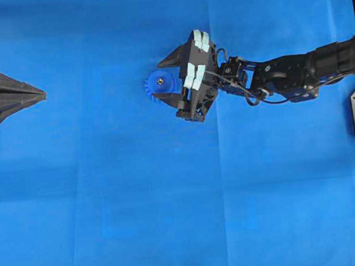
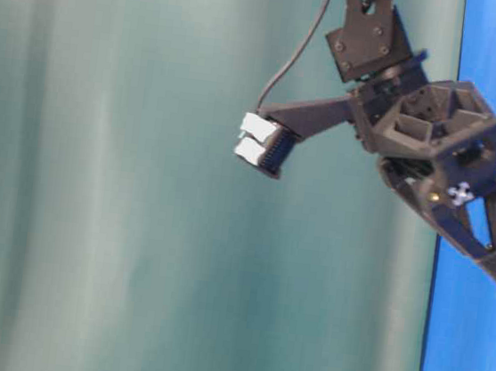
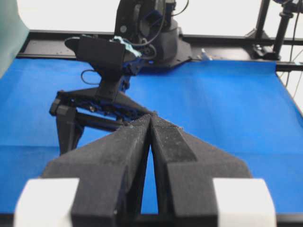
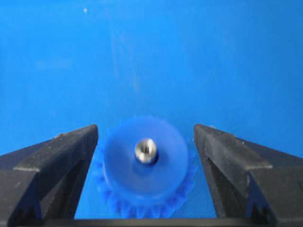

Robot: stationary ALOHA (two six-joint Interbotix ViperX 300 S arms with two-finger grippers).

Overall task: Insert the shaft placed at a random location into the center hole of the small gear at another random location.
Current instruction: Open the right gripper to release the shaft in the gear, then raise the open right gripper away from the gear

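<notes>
A blue counter (image 1: 171, 218) seen from above, with 2 robot arms. The right hand (image 1: 172, 78) reaches in from the right and sits over the small gear (image 1: 160, 84), a bright-blue toothed wheel lying flat near the middle of the counter. In the right wrist view its 2 black fingers (image 4: 52, 163) stand wide apart, 1 on each side of the gear and touching neither it nor anything else. The shaft (image 4: 146, 150) stands in the center hole, its shiny round end showing just above the raised hub.

The left hand (image 1: 41, 94) waits at the far left edge, well away, its fingers pressed together and holding nothing.

The insertion looks done, so the step in hand appears to be the release. To do it well, the right hand should lift straight up with fingers kept wide, so neither brushes the teeth or tips the pin.
</notes>
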